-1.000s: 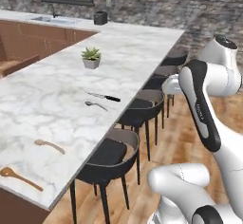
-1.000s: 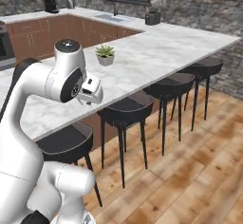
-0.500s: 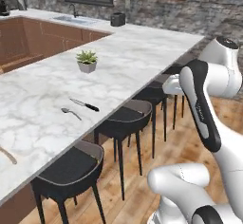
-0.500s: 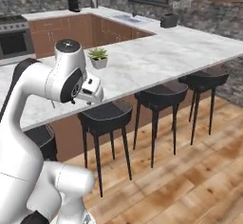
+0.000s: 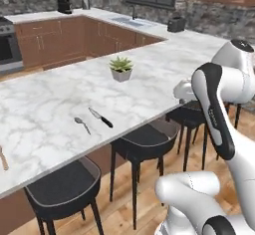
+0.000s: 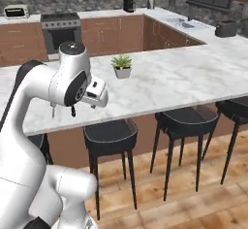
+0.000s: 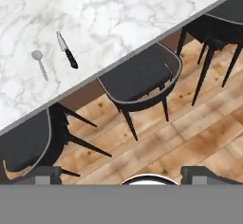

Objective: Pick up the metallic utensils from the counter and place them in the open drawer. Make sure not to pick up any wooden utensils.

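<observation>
The counter (image 5: 60, 104) is the biggest thing in front of me, a long white marble slab, and it sits differently in my base cameras than it did a second ago. The whole kitchen has slid sideways across both base views, so it is my base that has driven along the row of stools, not anything on the marble. That matters: the stretch of counter with the metal pieces now lies closer to the middle of my left base view, and one black stool (image 5: 144, 142) stands directly below them at the edge.

My arm is folded up high beside me, well back from the slab, with nothing in reach yet.

A small potted plant (image 5: 121, 69) stands further in on the marble, well apart from the utensils.

The knife (image 5: 101, 118), silver blade and black handle, lies flat near the counter's front edge; from my hand camera I see it at (image 7: 67, 51). Just beside it, not touching, lies the small grey spoon (image 5: 82, 124). At the far left a wooden spoon (image 5: 3, 158) pokes into the picture; I leave that alone.

My fingers (image 7: 44, 174) are spread wide and empty. I judge the carrying has not begun, and I cannot see the open drawer.
</observation>
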